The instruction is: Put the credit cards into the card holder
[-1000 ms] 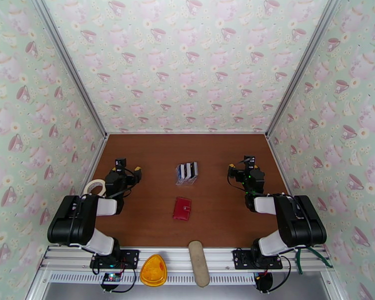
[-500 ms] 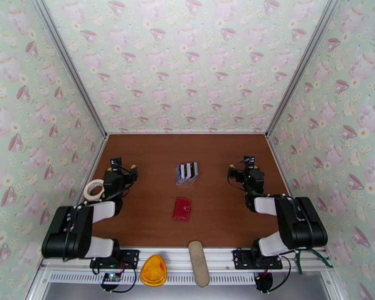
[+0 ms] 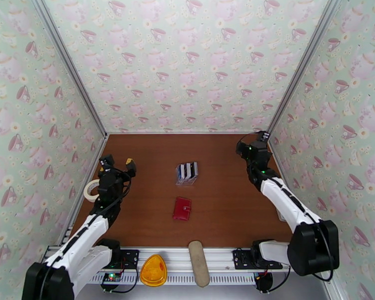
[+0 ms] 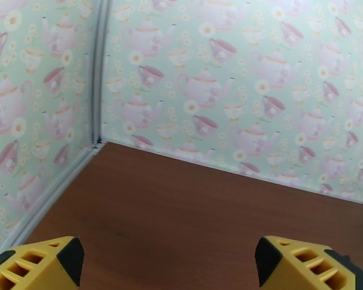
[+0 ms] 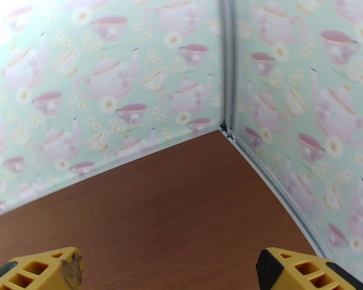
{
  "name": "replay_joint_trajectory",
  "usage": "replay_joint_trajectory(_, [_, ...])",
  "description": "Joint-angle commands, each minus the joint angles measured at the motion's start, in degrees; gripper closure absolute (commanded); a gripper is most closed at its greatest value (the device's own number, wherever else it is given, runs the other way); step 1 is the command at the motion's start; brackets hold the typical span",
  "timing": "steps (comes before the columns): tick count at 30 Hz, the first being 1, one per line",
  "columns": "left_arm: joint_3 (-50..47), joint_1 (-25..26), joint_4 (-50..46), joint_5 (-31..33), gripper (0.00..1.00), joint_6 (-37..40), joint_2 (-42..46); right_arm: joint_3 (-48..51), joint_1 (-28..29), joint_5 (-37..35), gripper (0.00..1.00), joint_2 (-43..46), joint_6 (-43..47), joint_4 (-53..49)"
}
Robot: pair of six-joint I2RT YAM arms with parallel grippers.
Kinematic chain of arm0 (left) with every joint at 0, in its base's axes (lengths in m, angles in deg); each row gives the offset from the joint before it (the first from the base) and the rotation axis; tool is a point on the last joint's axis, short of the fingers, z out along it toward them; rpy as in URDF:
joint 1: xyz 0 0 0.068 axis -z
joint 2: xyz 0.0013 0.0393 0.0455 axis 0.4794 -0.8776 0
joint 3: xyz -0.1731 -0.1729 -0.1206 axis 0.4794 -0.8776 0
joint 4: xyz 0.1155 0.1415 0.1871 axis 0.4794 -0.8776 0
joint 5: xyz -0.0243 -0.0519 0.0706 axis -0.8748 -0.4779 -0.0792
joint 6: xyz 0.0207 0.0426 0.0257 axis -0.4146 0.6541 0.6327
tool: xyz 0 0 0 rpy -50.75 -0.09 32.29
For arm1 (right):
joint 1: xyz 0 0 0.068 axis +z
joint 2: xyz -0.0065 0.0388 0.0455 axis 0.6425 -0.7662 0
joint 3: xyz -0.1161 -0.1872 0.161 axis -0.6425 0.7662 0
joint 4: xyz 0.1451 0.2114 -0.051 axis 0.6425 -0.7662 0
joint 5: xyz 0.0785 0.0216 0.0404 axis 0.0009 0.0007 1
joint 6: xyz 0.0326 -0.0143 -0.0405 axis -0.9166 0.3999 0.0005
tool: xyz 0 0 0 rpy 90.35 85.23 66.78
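Light bright, even, from over the table (image 3: 222,216); shadows on it faint. Overhead view sharp; wall posts (image 3: 67,66) splay outward above the table. My right wrist view: wallpaper (image 5: 109,83) slightly blurred, white glare high above the table's left side. Left wrist view crisper.

Wide-spread left pincer (image 4: 168,261); brown table (image 4: 191,199)

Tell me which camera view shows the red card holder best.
The top external view: the card holder lies closed and whole on the table, on the near side of the credit cards. Both wrist views face the back corners, giving wallpaper and table surface instead.
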Motion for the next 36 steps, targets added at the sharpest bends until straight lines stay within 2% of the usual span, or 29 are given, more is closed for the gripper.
replay_joint_trajectory(1, [4.41, 4.54, -10.88, 0.49, 0.0, -5.22, -0.05, 0.92, 4.64, -3.72, 0.0, 5.62, -6.51, -13.08])
replay_joint_trajectory(5, [6.49, 8.92, -16.65, -4.05, 0.0, -7.11, -0.75, 1.17, 11.43, -2.8, 0.0, 10.4, -8.95, -17.61])
replay_joint_trajectory(10, [6.21, 10.63, -22.16, -15.25, 0.01, -11.07, -0.08, 1.31, 21.46, -0.96, 0.03, 11.4, -13.26, -23.72])
replay_joint_trajectory(13, [5.45, 11.29, -25.77, -22.81, 0.09, -12.27, 0.21, 1.68, 27.87, 0.12, 0.08, 9.42, -16.29, -26.25])
replay_joint_trajectory(17, [1.23, 12.72, -26.31, -29.66, 0.17, -15.21, 2.16, 1.84, 36.36, -0.06, 0.13, 5.3, -20.8, -27.1])
replay_joint_trajectory(22, [-3.39, 14.94, -27.39, -36.03, 0.2, -18.59, 3.25, -1.11, 45.51, -1.22, 0.2, -3.21, -27.29, -29.64])
replay_joint_trajectory(27, [-7.55, 17.42, -24.27, -42.62, 0.25, -20.74, 0.88, -5.58, 50.32, 0.76, 0.32, -12.35, -31.67, -31.45])
replay_joint_trajectory(36, [-9.76, 23.21, -16.68, -46.41, 0.44, -21.41, -7.48, -8.78, 52.65, 7.36, 0.58, -20.62, -33.81, -28.9])
